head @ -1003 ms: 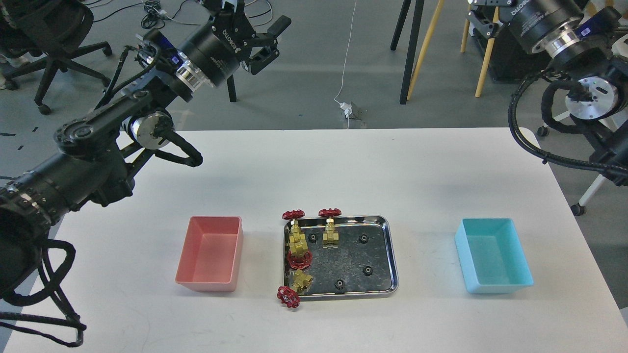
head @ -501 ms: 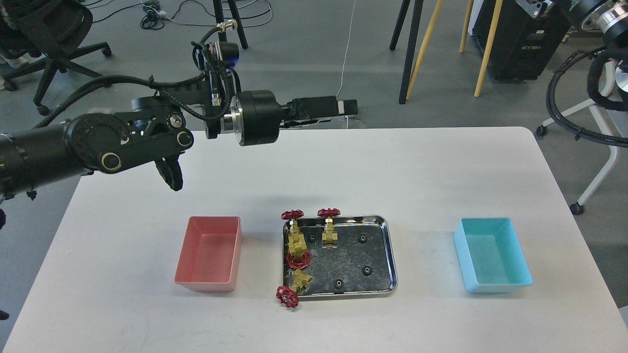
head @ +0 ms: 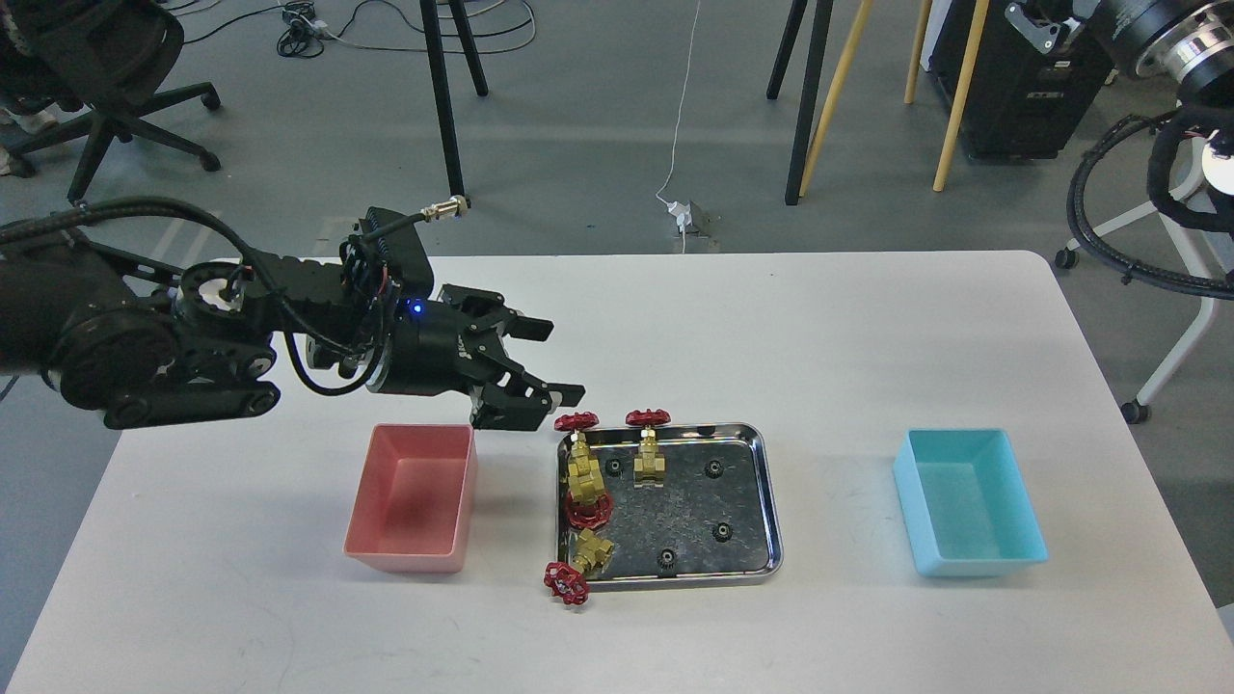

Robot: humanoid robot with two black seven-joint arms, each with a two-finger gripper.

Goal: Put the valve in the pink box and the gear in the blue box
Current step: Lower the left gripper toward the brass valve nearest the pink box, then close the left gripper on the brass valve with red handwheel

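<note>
Several brass valves with red handwheels lie in the left part of the steel tray (head: 772,501): one at the back left (head: 579,453), one beside it (head: 649,461), one with its wheel (head: 566,582) over the front rim. Small black gears (head: 713,468) (head: 721,531) (head: 665,558) lie in the tray's right and front part. The pink box (head: 415,496) stands empty left of the tray, the blue box (head: 969,501) empty to the right. My left gripper (head: 557,362) is open and empty, just behind the tray's back left corner, still well above the red handwheels (head: 576,421). My right gripper is out of view.
Part of my right arm (head: 1157,29) with its cables hangs at the top right, off the table. The white table (head: 868,328) ends at the far edge; beyond it stand stand legs (head: 443,96), wooden legs (head: 950,96) and an office chair (head: 96,58).
My left arm has swung down from high above the table's back left; its gripper is now open and moving, still well above the table, near the tray's back left corner in the view. The valves, gears and boxes have not moved.
</note>
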